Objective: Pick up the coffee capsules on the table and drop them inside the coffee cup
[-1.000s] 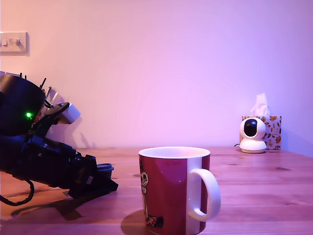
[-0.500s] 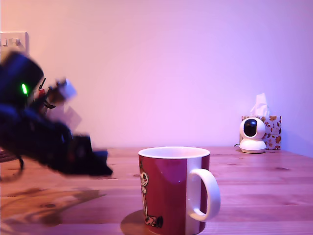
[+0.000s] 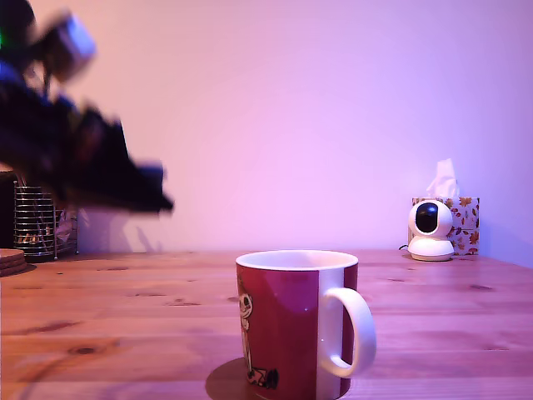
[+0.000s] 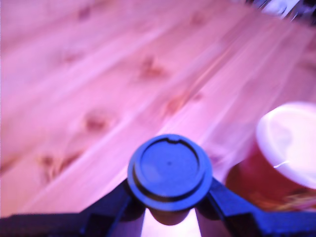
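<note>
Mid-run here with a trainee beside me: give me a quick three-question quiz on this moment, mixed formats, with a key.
1. True or false: the gripper is shut on the blue capsule.
2. Multiple choice: in the exterior view, the gripper is
A. resting on the table
B. raised above the table, towards the exterior view's left of the coffee cup
C. inside the coffee cup
3. Fill in: at the exterior view's far right, a small white camera stands in front of a ______ box.

Key
1. True; the wrist view shows the capsule between the two fingers.
2. B
3. tissue
</note>
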Controlling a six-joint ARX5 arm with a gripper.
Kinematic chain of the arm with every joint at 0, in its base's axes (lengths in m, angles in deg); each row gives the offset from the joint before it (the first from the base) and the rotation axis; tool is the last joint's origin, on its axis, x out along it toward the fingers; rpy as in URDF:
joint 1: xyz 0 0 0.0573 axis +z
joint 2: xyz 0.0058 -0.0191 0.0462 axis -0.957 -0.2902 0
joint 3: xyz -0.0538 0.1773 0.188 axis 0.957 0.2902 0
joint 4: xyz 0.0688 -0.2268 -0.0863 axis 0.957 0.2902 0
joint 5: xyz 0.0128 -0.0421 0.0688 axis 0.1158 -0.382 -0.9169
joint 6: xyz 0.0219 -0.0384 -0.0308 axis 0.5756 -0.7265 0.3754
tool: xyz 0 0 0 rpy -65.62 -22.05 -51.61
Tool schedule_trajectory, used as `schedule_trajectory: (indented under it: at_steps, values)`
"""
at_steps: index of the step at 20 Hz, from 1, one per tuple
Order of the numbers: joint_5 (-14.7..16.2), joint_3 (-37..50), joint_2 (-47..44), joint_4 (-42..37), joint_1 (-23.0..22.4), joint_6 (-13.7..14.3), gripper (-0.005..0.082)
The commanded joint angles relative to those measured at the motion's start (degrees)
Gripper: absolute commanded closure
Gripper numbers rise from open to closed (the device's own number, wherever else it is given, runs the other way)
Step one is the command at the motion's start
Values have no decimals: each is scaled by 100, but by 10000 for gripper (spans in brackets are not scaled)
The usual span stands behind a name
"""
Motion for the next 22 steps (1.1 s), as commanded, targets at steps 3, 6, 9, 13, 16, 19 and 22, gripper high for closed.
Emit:
schedule_trajectory:
  at_steps: [3, 6, 9, 13, 16, 19, 22]
  values:
    - [22, 20, 509, 339, -214, -177, 592]
    - [55, 17, 610, 575, -396, -369, 592]
    - [164, 7, 610, 549, -678, -525, 592]
    - [142, 7, 592, 474, -1016, -811, 592]
    - [55, 7, 588, 216, -1176, -920, 592]
    - [-2, -11, 490, 59, -1250, -1014, 592]
    - [13, -227, 181, 68, -1340, -1071, 592]
